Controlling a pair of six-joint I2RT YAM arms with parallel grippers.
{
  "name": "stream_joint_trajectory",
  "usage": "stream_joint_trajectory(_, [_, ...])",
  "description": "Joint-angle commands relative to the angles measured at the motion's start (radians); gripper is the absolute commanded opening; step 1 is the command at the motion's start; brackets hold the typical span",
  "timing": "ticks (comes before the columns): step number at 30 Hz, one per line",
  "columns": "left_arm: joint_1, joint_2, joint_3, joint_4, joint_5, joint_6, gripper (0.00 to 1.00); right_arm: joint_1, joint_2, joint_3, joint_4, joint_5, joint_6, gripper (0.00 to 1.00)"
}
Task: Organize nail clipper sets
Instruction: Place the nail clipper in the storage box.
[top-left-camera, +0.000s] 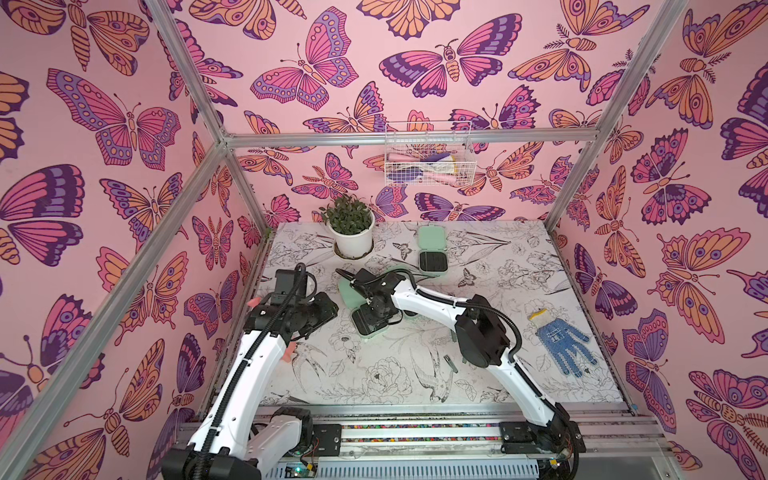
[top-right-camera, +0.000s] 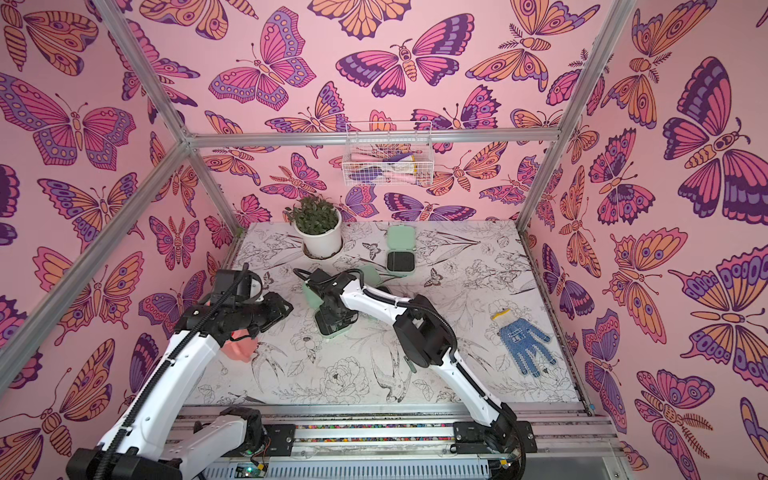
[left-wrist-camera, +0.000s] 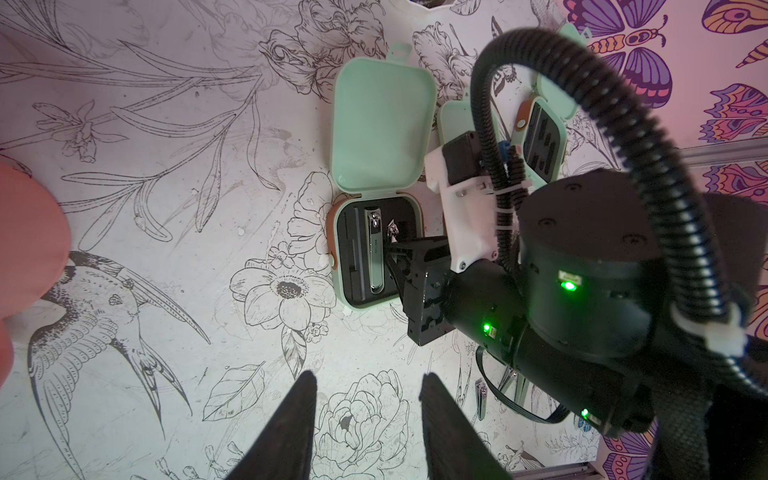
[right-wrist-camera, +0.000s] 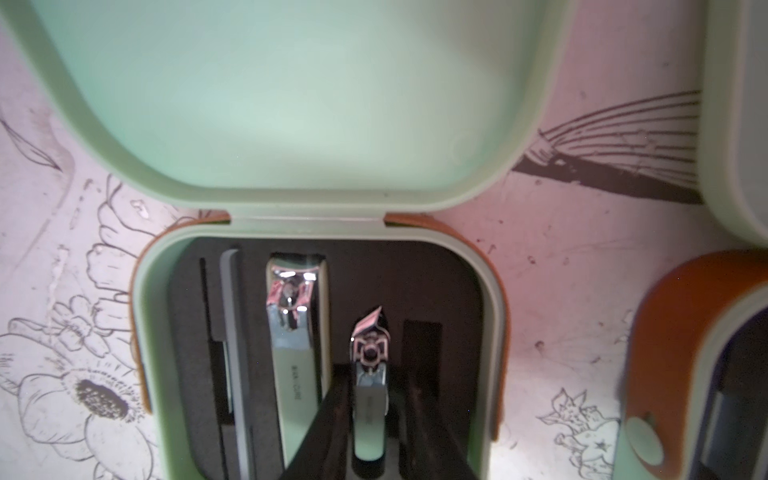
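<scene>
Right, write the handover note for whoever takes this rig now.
Left gripper: jaws open, empty.
Right gripper: jaws slightly apart around the small clipper, which lies in the near case.
Done: large clipper and file seated there.
Left: neighbouring case and back case stand open, contents unclear; a loose clipper lies near the right arm.
</scene>
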Motion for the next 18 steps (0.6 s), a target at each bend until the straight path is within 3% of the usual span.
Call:
stream_joint_trajectory(1, [0.007,-0.004,-0.02,0.002,0.006,0.006,0.44,0.009,0.009,0.029,-0.044,0.002,-0.008,0.29])
stream_joint_trajectory(18, [0.007,0.002,-0.019,0.003,0.006,0.005,0.44,0.009,-0.062,0.043,-0.047,0.004,-0.022,0.3])
